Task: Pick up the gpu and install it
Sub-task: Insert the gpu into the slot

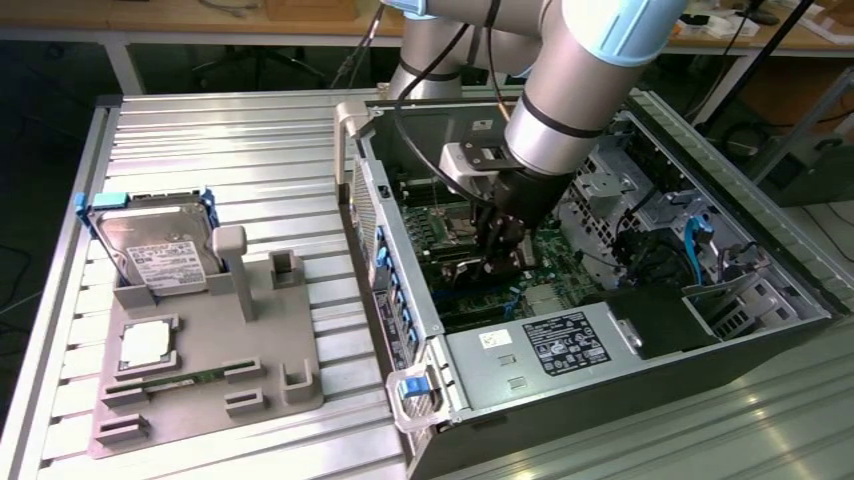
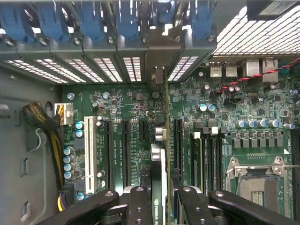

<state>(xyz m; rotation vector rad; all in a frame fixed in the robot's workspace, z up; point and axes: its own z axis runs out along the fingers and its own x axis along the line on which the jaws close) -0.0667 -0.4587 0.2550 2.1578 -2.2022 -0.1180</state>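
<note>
One arm is reaching down into one open computer case (image 1: 641, 330) lying on the ribbed metal surface (image 1: 227, 140). Its pincer (image 1: 505, 250) is sitting low inside the case, just above the motherboard (image 1: 454, 225). In the wrist view the pincer (image 2: 161, 199) is gripping the gpu (image 2: 161, 140) edge-on: the two black fingers (image 2: 140, 206) are pressing on either side of the thin green card, which is standing upright over the motherboard (image 2: 234, 108) and running toward the slotted rear wall (image 2: 93, 68) of the case. The card's silver end bracket (image 2: 158, 70) is lying against that wall, between vent openings.

On the board beside the card, one white expansion slot (image 2: 88, 154) and three black slots (image 2: 125, 145) are showing on one side, with little room between the card and its nearest neighbour. An open processor socket (image 2: 260, 180) is sitting on the other side.

Off to the exterior view's left, one grey fixture tray (image 1: 200, 370) is holding one hard drive (image 1: 154, 250), one processor chip (image 1: 144, 343) and one memory stick (image 1: 174, 380), well apart from the case.
</note>
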